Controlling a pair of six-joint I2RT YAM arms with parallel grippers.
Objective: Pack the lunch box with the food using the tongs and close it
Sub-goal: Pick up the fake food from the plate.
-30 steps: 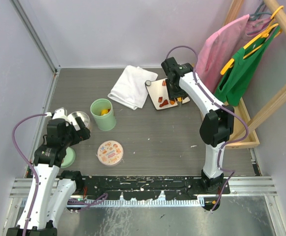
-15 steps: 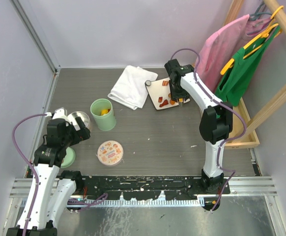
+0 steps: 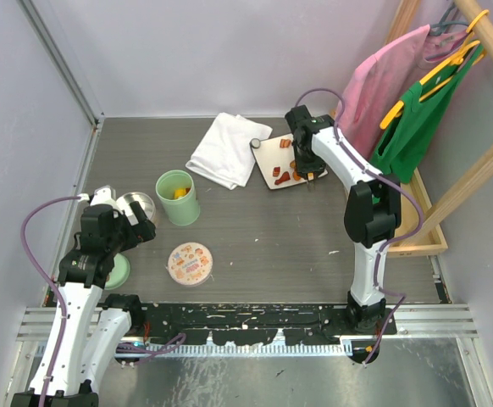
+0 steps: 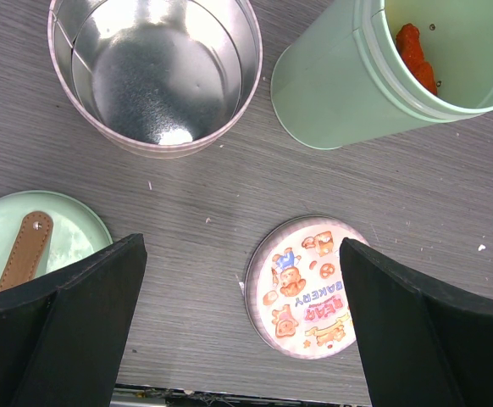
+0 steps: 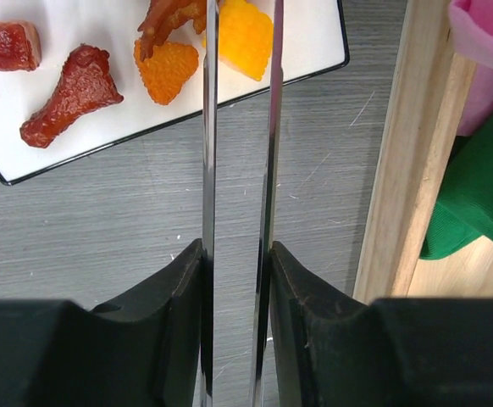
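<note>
Right pincer (image 5: 238, 254) clamps the tongs (image 5: 210, 127), tips astride a yellow piece of food (image 5: 245, 38) on the white plate (image 5: 314, 34); left pincer (image 4: 242, 280) gapes empty. Lunch box (image 4: 340, 93) holds few pieces, lid (image 4: 69, 225) off: most packing remains.

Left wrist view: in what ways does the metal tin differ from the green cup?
The tin is bare silver metal; the cup is mint green. The tin is empty, while the cup holds an orange-red food piece. The cup looks taller than the tin. Both are round, stand upright on the table and have no lid on.
</note>
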